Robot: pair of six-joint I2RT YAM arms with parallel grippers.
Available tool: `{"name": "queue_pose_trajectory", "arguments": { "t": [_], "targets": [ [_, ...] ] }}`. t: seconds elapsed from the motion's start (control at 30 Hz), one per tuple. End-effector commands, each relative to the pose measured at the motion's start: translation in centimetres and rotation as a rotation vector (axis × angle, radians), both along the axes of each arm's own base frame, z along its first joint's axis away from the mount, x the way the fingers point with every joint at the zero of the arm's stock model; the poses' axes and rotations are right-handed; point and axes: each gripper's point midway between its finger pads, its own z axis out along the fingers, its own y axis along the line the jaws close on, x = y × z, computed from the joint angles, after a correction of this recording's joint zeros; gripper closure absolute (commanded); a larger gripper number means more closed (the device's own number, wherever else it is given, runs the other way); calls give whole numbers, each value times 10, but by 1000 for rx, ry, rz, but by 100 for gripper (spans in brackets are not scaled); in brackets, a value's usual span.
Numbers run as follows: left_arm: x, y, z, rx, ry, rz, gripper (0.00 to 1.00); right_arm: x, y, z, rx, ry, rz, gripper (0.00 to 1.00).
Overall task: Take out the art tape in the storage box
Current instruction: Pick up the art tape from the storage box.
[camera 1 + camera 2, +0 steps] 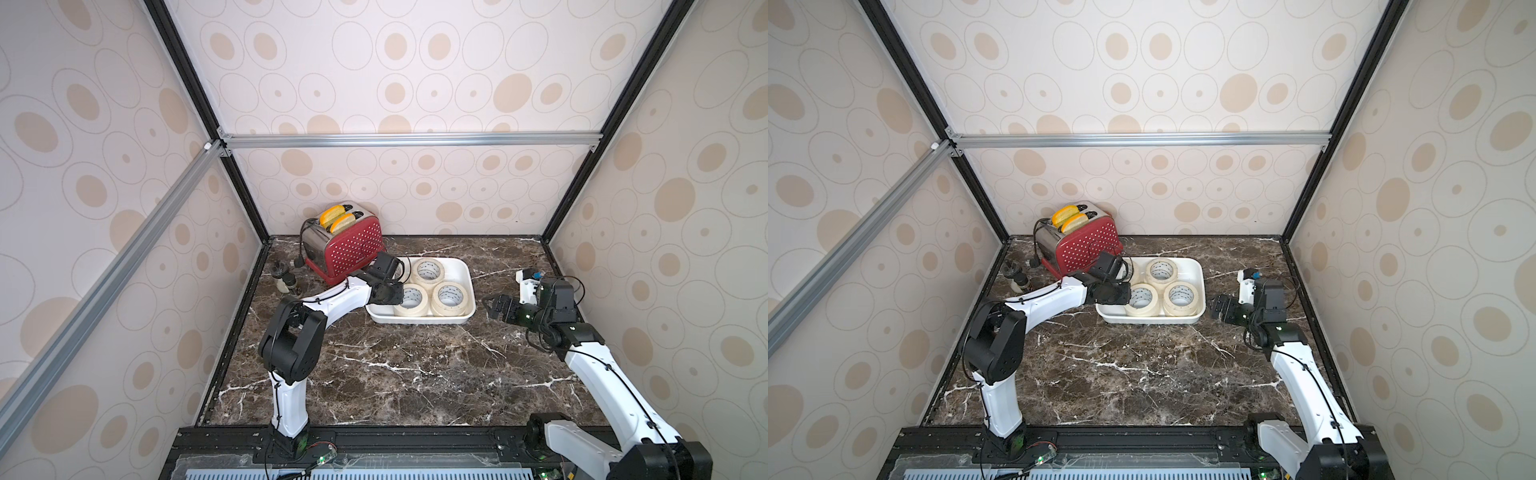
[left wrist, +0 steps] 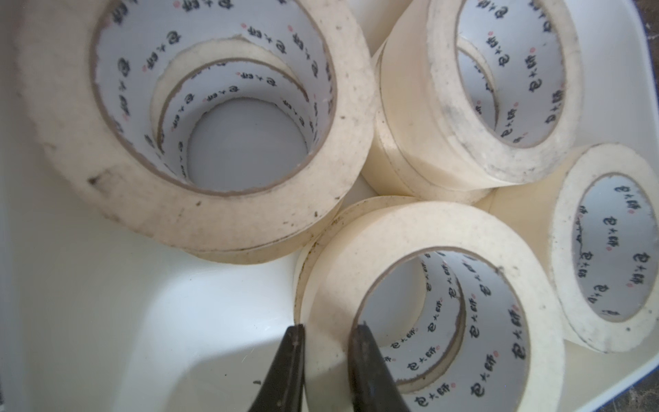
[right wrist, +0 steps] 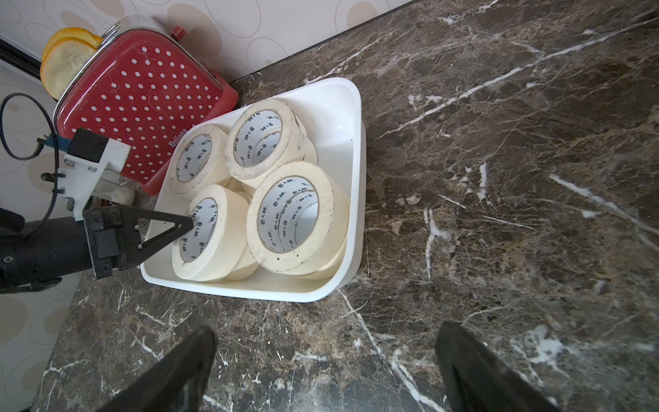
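The storage box is a shallow white tray at mid-table, also seen in the right wrist view. Several cream rolls of art tape stand in it, stacked in pairs. My left gripper reaches into the box's near left corner. It is shut on the wall of the top art tape roll there, one finger outside and one inside the ring. Both top views show that gripper at the roll. My right gripper stands open over bare table, to the right of the box.
A red polka-dot toaster with two yellow slices stands just behind the box's left end, its cord trailing left. A small jar sits by the left wall. Dark marble table stretches in front, walled on three sides.
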Motion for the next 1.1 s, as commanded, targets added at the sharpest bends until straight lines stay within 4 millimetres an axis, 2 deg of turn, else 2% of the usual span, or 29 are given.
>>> {"name": "queue_pose_trajectory", "arguments": {
  "t": [0.0, 0.23, 0.4, 0.6, 0.7, 0.83, 0.93, 1.07],
  "targets": [
    [0, 4, 13, 10, -30, 7, 87, 1, 1, 4, -1, -5, 2, 0],
    [-2, 15, 42, -32, -108, 64, 92, 0, -1, 5, -10, -10, -1, 0],
    [-5, 28, 72, -73, -169, 103, 95, -1, 0, 8, -4, -13, 1, 0],
    [-18, 60, 95, -114, -208, 171, 95, 4, 6, 15, 38, -25, 7, 0],
    [-32, 85, 96, -116, -198, 218, 98, 6, 8, 13, 52, -13, 10, 0],
    [-64, 119, 87, -39, -176, 265, 99, 7, 12, 9, 62, -4, 19, 0],
    [-88, 139, 78, -1, -172, 298, 100, 8, 13, 8, 59, -2, 26, 0],
    [-110, 159, 67, 44, -164, 333, 100, 9, 16, 10, 66, -6, 33, 0]
  ]
}}
